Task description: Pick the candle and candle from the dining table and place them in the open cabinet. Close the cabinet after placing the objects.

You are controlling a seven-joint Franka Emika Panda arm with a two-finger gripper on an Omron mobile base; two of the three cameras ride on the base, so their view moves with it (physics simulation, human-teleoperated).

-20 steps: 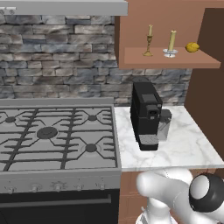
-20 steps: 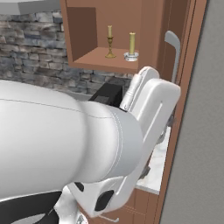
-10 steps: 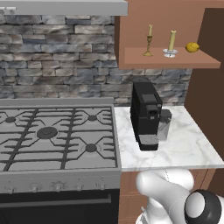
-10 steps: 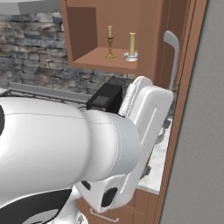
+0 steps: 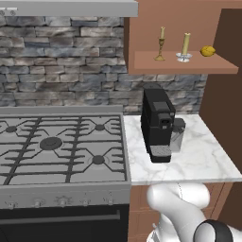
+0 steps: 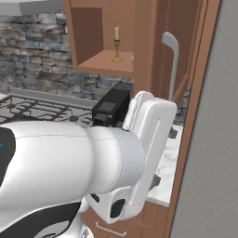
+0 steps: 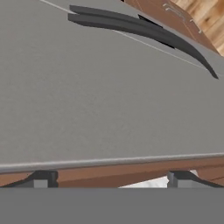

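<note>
End effector point(image 7: 111, 179): fingers spread wide, holding nothing, close against a grey surface.
Both candles stand on the open cabinet point(image 5: 184, 64) shelf: brass candlestick point(image 5: 160, 45), dish-holder candle point(image 5: 185, 47) beside it.

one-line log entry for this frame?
candles: tall candle and stubby candle on cabinet shelf | cabinet door: not shut | pincer: open, empty

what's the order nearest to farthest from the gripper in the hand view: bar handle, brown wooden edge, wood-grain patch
1. brown wooden edge, just beyond the gripper, at the bottom
2. bar handle, up across the grey panel
3. wood-grain patch, top right corner
</note>
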